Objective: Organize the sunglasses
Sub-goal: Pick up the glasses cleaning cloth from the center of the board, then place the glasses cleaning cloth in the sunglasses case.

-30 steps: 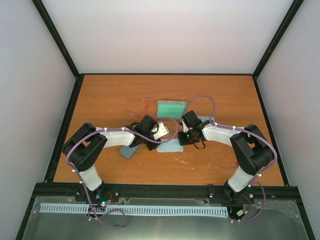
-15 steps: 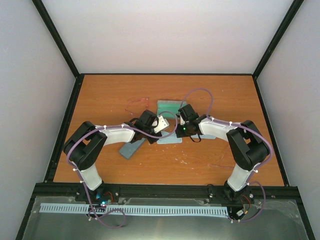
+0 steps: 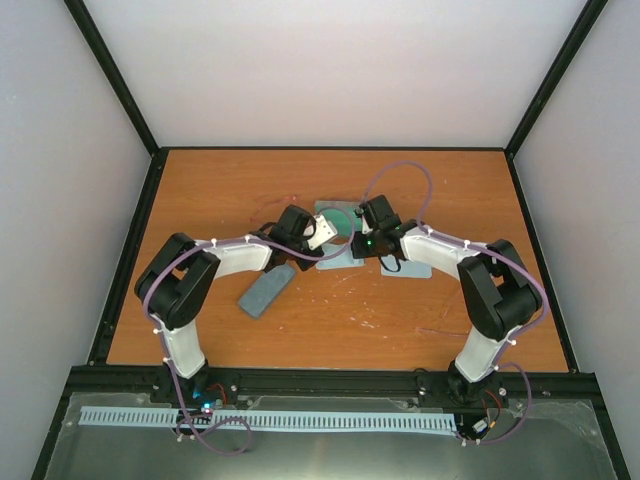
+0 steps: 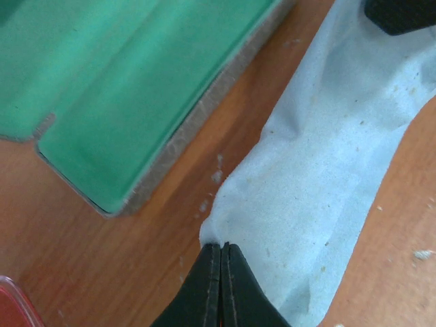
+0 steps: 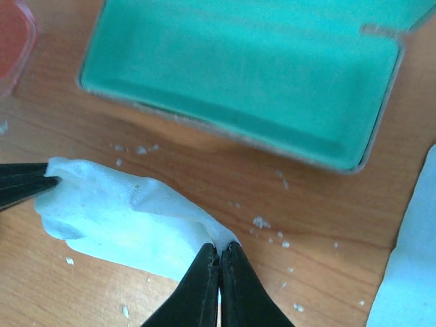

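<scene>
**Both claws pinched on one cloth, sunglasses off to my left side**

My left claw (image 4: 221, 249) is squeezed tight on the near corner of a pale blue cloth (image 4: 313, 170), with no gap between the fingers. My right claw (image 5: 219, 251) is just as tight on the opposite corner of that cloth, which sags crumpled between the two.

From the left claw, the open case (image 4: 136, 88) with its green lining lies at 1 o'clock, just beside the cloth's edge. From the right claw it sits at 12 o'clock, empty, its long axis running 9 to 3 in the overhead view.

The sunglasses (image 5: 12, 41) show only as a red-pink, see-through sliver at 10 o'clock in the right wrist view and at 8 o'clock in the left one. They rest on the worktop (image 3: 200, 200), apart from the case on its left-hand side. I cannot tell their long axis from that sliver.

I judge my left arm the nearer one to fetch them, once the cloth is dealt with. A closed grey case (image 3: 265, 292) lies under my left forearm, at 7 o'clock from that claw.
</scene>
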Available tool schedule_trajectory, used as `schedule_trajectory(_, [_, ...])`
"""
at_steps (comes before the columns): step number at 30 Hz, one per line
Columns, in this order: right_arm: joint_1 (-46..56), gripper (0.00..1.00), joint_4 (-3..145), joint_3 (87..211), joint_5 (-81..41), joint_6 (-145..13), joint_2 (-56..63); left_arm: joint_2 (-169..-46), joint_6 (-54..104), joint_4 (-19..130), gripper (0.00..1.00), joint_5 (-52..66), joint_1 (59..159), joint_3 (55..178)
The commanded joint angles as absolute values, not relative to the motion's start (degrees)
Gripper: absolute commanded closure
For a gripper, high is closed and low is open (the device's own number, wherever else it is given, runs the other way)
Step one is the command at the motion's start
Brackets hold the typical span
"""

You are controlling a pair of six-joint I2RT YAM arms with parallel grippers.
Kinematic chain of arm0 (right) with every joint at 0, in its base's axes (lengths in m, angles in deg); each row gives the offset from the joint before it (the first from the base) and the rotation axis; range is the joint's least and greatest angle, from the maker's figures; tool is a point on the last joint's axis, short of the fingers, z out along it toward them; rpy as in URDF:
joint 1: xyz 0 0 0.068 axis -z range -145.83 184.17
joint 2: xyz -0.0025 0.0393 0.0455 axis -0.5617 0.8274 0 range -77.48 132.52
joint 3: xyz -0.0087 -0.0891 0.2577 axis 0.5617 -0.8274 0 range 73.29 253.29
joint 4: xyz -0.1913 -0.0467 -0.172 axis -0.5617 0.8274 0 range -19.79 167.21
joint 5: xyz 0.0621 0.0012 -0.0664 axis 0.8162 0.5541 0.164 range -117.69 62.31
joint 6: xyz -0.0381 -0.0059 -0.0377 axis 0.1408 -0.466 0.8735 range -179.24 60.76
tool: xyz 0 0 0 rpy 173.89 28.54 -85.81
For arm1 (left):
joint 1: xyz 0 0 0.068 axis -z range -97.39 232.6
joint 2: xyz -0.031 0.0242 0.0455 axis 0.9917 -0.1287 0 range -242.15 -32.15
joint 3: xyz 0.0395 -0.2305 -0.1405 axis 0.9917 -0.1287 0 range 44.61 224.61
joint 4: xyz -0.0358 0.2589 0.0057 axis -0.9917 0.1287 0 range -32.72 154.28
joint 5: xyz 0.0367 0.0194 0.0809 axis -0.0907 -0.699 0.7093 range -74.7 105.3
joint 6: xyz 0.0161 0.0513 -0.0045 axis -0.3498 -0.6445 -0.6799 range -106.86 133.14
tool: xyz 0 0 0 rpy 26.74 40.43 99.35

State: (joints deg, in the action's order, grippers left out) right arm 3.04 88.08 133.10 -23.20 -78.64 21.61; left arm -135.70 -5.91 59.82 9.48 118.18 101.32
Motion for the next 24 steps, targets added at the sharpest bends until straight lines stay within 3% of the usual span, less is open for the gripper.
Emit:
schedule_trajectory(1, [4.23,0.97,85.85,135.64,-24.69,-77.76,22.18,-137.78,-7.88,58.23,1.00,8.78,116.79,105.36])
schedule_trajectory(24, [9.59,0.97,84.48,145.15,-20.94,-75.75,30.97,-148.39,-11.36,60.70,1.00,6.38,111.59,120.35])
